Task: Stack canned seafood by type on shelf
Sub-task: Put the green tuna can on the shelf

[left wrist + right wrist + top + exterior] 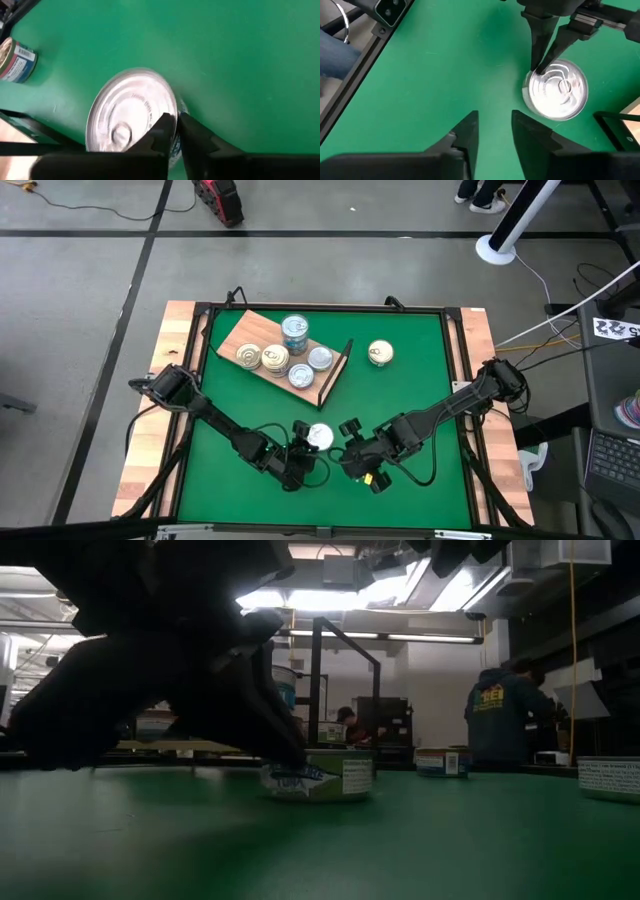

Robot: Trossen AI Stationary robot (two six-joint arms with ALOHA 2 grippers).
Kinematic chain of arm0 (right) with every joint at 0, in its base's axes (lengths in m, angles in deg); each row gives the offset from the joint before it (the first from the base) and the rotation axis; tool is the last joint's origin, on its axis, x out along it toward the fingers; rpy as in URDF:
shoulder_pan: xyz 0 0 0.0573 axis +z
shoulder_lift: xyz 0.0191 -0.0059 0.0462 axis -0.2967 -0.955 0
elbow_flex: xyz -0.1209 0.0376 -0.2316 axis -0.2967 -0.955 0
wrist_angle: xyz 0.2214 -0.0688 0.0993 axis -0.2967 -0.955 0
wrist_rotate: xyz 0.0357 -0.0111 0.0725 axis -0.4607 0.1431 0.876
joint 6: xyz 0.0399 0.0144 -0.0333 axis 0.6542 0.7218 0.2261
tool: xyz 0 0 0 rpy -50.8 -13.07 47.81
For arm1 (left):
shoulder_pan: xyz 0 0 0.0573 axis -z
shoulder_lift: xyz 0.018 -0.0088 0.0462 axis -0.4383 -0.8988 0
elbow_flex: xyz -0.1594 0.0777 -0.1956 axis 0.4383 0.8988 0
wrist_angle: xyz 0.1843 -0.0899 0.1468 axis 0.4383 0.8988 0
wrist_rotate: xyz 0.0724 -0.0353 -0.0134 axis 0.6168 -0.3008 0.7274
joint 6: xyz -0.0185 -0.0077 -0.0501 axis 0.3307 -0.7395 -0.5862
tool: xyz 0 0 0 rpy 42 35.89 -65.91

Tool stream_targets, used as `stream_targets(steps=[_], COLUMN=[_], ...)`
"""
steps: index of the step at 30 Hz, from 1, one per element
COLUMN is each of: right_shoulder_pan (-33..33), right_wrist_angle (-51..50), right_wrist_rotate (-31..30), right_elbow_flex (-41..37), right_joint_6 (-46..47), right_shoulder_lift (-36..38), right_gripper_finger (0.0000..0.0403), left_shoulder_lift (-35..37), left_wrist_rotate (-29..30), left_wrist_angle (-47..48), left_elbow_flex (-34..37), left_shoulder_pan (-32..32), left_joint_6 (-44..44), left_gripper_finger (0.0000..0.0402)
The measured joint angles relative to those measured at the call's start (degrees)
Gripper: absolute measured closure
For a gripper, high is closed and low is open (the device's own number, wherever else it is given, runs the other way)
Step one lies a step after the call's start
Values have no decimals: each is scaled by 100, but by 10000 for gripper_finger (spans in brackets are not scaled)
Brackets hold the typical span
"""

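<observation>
Tin (318, 780), blue label reading "TUNA"

1. A green mat (260, 405) covers the bench (140, 470), whose wooden edges show at both sides.
2. A person in a dark hooded top (500, 720) stands in the room beyond.
3. A red object (220, 198) lies on the grey floor.

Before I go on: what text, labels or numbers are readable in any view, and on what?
"TUNA", partly readable: side label of the can at the left gripper.
Embossed lid lettering on that can: too blurred to read.
Yellow print on a person's dark hoodie: unreadable.
Black-and-white marker sheet off the table: a pattern, no readable words.
</observation>
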Motion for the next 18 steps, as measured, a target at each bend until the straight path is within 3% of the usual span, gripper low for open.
stream_targets(steps=[3,9,18], right_shoulder_pan=[0,9,9], right_wrist_angle=[2,4,9], right_wrist_rotate=[-35,-300,-753], right_elbow_flex=[2,0,0], right_joint_6=[133,98,85], right_shoulder_lift=[0,2,2], right_gripper_finger=[247,187,175], left_shoulder_lift=[29,153,437], left_wrist_rotate=[16,-76,-75], left_wrist_angle=[1,82,61], left_elbow_flex=[0,2,9], left_shoulder_pan=[-2,-2,-2], left_joint_6=[-194,-555,-1257], left_gripper_finger=[396,397,400])
